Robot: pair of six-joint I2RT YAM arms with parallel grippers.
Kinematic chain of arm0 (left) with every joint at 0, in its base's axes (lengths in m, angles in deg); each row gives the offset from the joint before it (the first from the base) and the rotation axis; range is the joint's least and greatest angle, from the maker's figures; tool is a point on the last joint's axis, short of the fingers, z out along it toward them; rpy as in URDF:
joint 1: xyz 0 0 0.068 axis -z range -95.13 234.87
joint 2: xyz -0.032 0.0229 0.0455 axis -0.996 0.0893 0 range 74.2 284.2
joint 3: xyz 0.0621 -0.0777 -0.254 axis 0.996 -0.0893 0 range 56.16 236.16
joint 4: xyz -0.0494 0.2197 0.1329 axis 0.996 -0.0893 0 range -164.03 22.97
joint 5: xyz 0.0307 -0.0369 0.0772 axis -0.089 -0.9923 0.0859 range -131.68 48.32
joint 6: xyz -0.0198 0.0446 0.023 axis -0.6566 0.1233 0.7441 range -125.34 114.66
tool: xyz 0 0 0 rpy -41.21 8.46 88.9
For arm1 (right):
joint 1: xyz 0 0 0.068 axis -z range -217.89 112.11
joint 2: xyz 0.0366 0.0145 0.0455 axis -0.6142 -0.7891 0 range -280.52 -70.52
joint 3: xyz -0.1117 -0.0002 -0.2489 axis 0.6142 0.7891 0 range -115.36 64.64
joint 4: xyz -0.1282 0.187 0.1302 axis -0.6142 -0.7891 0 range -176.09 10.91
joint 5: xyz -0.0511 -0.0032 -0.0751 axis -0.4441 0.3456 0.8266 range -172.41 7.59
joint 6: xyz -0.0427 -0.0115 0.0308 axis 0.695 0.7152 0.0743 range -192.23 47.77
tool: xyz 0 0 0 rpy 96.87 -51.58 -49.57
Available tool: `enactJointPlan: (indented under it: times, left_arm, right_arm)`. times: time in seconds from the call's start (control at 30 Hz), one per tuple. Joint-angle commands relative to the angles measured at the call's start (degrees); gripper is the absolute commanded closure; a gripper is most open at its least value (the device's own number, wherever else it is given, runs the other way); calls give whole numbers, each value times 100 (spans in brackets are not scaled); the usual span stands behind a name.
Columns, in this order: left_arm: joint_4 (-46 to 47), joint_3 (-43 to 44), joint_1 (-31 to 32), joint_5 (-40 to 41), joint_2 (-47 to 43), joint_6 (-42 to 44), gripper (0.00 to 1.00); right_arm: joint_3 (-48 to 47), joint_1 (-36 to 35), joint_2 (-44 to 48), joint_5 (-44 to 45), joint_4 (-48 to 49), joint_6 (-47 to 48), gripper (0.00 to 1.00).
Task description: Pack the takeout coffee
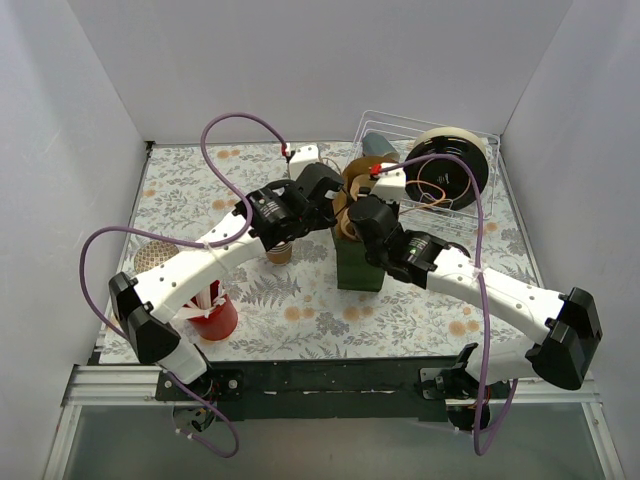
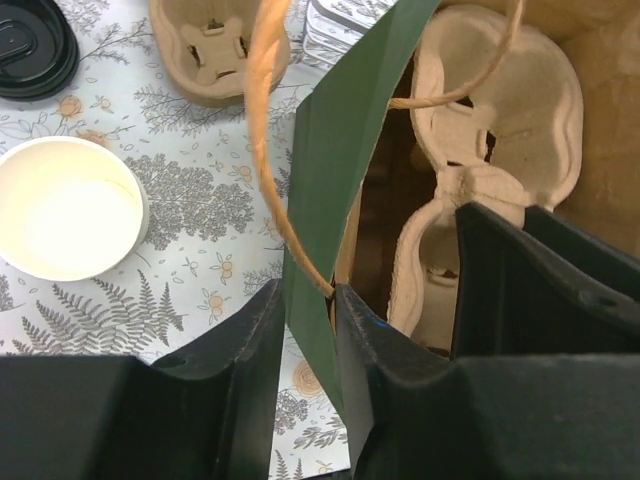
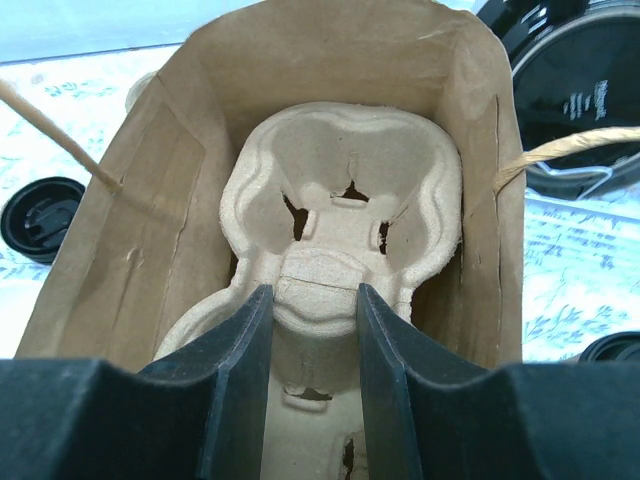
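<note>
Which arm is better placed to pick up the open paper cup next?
Left, probably. The left gripper is closing on the wall of the green bag, with the paper cup on the table just beside it. The right gripper is down inside the bag, clamped on the ridge of the pulp carrier.

The paper bag is matt, the pulp tray rough, the plastic lid smooth.
</note>
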Motion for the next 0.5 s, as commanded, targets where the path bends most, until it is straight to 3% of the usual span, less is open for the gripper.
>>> enactJointPlan:
  times: [0.0, 0.07, 0.33, 0.47]
  left_arm:
    - [328, -196, -30, -224, -410, 293, 76]
    - [347, -258, -30, -260, -428, 311, 81]
    - [628, -223, -30, -567, -393, 574, 79]
    - [751, -152, -22, -884, -323, 654, 85]
  right_arm:
    - [88, 137, 115, 66, 628, 673, 89]
    - [123, 146, 141, 39, 761, 823, 89]
    - [553, 251, 194, -505, 1244, 1386, 89]
    - [703, 260, 89, -910, 1613, 1658, 86]
